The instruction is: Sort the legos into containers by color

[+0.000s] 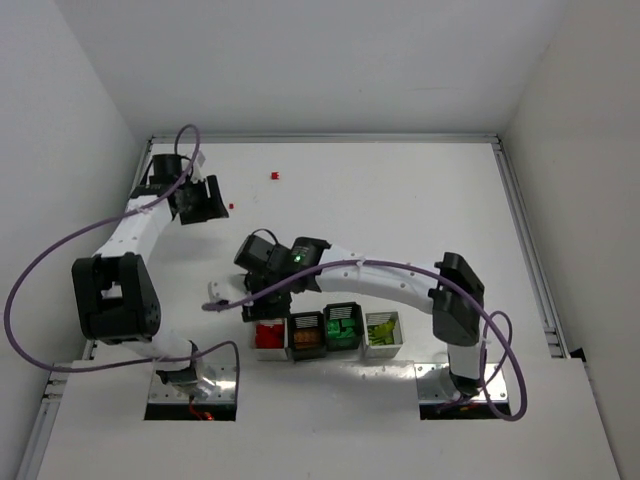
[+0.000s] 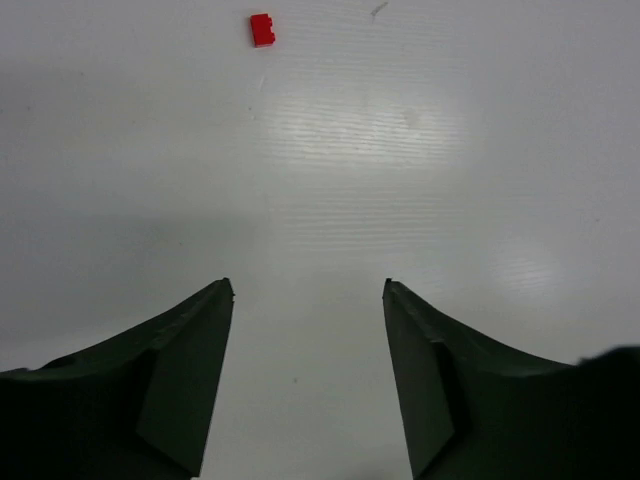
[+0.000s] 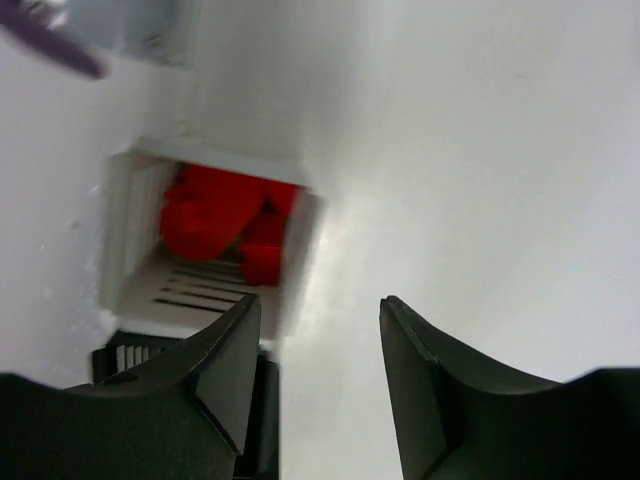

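Four joined bins stand at the near edge. The left white bin (image 1: 268, 337) holds red legos, the black bin (image 1: 306, 336) orange-brown ones, the black bin (image 1: 342, 327) dark green ones, and the right white bin (image 1: 383, 333) yellow-green ones. One red lego (image 1: 274, 176) and a tiny red stud (image 1: 231, 207) lie loose at the far left. My left gripper (image 1: 207, 203) is open and empty just left of the stud. In the left wrist view a red lego (image 2: 262, 29) lies ahead of the left gripper (image 2: 308, 290). My right gripper (image 1: 262, 302) is open and empty beside the red bin (image 3: 215, 225). It also shows in the right wrist view (image 3: 320, 300).
The left arm's purple cable (image 1: 60, 250) loops over the table's left side. The left arm's metal base plate (image 1: 190, 385) sits just left of the bins. Raised rails run along the back (image 1: 330, 138) and right edge (image 1: 525, 240).
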`<action>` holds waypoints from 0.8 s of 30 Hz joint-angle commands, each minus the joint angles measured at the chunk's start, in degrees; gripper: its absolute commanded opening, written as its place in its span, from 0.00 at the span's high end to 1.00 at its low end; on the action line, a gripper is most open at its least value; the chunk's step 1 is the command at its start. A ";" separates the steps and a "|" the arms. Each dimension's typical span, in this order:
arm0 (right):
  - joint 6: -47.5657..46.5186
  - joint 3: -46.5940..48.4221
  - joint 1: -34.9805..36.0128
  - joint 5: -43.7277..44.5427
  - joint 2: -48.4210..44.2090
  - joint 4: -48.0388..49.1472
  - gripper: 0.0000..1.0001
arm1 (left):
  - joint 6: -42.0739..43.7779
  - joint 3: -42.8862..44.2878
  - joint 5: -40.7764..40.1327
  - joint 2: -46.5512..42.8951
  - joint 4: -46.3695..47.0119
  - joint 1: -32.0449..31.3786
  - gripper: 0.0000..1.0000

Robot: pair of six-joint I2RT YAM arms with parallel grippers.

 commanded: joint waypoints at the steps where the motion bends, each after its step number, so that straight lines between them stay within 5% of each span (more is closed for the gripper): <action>1: 10.99 1.09 -4.32 8.23 -5.42 8.42 0.49 | -1.42 3.38 -3.44 5.78 2.91 -1.28 0.35; 6: 20.23 2.75 -14.70 10.60 -6.65 10.27 0.48 | -3.88 10.24 -7.31 15.12 2.91 -3.91 0.55; 12: 24.73 2.15 -26.47 8.86 -8.59 10.27 0.46 | -4.40 16.30 -15.37 23.47 3.96 -7.69 0.55; 24: 25.35 -1.64 -32.91 5.43 -12.63 10.80 0.42 | -6.51 21.50 -26.56 31.30 3.96 -10.24 0.54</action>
